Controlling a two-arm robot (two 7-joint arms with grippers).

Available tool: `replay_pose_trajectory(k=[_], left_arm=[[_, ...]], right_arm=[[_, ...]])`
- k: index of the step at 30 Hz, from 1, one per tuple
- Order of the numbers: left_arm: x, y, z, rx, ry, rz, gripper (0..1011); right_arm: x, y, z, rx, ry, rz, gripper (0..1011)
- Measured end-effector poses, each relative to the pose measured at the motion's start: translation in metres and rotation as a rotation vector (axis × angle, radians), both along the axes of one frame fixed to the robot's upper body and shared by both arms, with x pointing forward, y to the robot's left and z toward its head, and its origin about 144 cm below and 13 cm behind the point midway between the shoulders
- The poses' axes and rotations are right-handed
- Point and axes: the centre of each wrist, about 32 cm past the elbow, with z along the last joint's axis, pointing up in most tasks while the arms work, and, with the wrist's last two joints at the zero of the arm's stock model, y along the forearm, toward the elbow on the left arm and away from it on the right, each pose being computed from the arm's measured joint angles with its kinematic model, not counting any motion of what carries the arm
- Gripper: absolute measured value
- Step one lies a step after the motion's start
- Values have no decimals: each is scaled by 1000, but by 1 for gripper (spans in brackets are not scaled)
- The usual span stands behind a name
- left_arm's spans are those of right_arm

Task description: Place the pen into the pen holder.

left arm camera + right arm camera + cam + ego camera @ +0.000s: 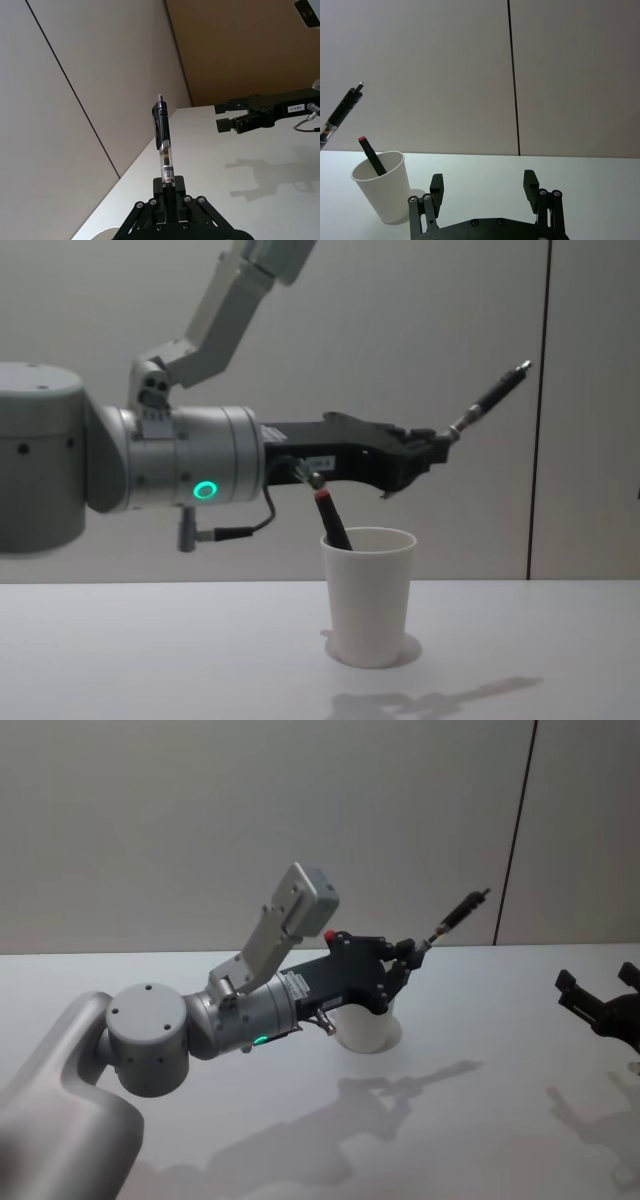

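- Pointing up and to the right, the pen [489, 396] has its long axis tilted, with the clip end high and the lower end in the left gripper [446, 441].
- The pen is in the air, above the cup [368, 601] and a little to its right, and does not touch it.
- The left gripper's fingers are pressed together on the pen's clear lower barrel. The arm reaches in from the left over the cup.
- The cup stands upright on the white table [150, 650], and a dark stick with a red tip [333, 519] leans inside it.
- The right gripper [597, 982] hangs at the right edge, well apart from the cup, with its fingers spread and nothing between them.
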Motion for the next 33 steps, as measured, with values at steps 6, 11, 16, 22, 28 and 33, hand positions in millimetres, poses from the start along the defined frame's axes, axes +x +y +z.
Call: replay_pose_trajectory(k=[6,11,16,22,28,33], left_arm=[[1,-8,-3,-1,10,-13,134],[1,-12,-4,-3,16,-18,134],[1,-16,-5,-4,22,-20,134],[2,-18,-6,-4,27,-22,134],[2,-20,-7,-5,30,-23,134],[2,-20,-7,-5,31,-24,134]], right_arm=[[0,0,0,0,0,0,1002],[0,0,0,0,0,0,1002],[0,0,0,0,0,0,1002],[0,0,0,0,0,0,1001],[-1,0,0,2,-5,4,1002],[-2,0,-1,11,-15,9,1002]])
